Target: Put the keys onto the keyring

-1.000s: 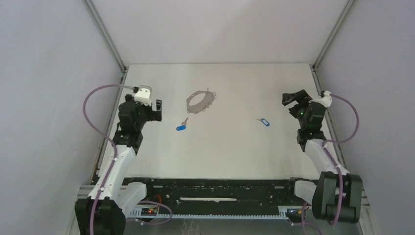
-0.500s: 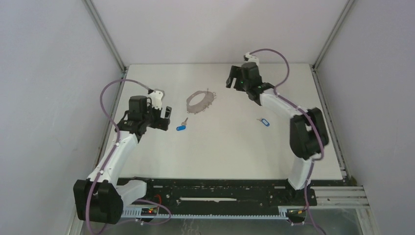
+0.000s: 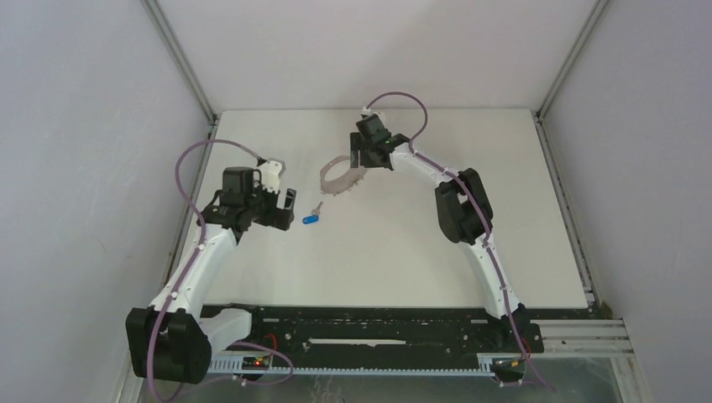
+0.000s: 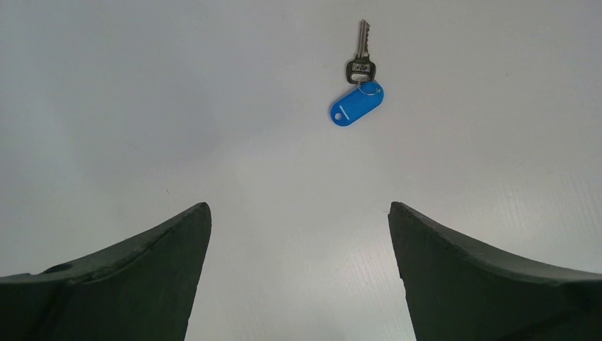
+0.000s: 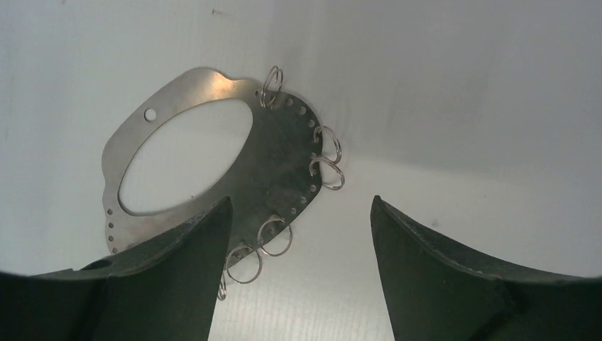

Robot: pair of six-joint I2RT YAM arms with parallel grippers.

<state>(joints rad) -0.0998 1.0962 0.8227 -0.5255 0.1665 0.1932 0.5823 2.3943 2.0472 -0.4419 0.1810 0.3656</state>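
Hovering just left of the visible key (image 4: 360,65), the left gripper (image 4: 298,209) is spread wide and empty; only bare worktop (image 3: 403,243) lies between its fingers. The right gripper (image 5: 300,202) hangs over the far right rim of the keyring (image 3: 338,178) with its fingers apart and nothing grasped. One finger covers part of the rim in the wrist view, and whether it touches the metal I cannot tell.

The keyring and one key lie in the left half of the worktop and a second key lies in the right half, hidden under the right arm, all well clear of every edge. Open surface lies all round the visible key, and the near and right parts are free apart from the second key and the right arm (image 3: 458,206) stretched across. Grey walls (image 3: 92,126) close the left, far and right sides.

The visible key is small and metal with a dark head, joined by a tiny ring to an oblong bright blue tag (image 4: 356,105). It lies flat, near the keyring but apart from it. The keyring is a flat grey hoop with an oval opening — small holes are punched along its rim, and wire loops (image 5: 326,172) fringe one side.
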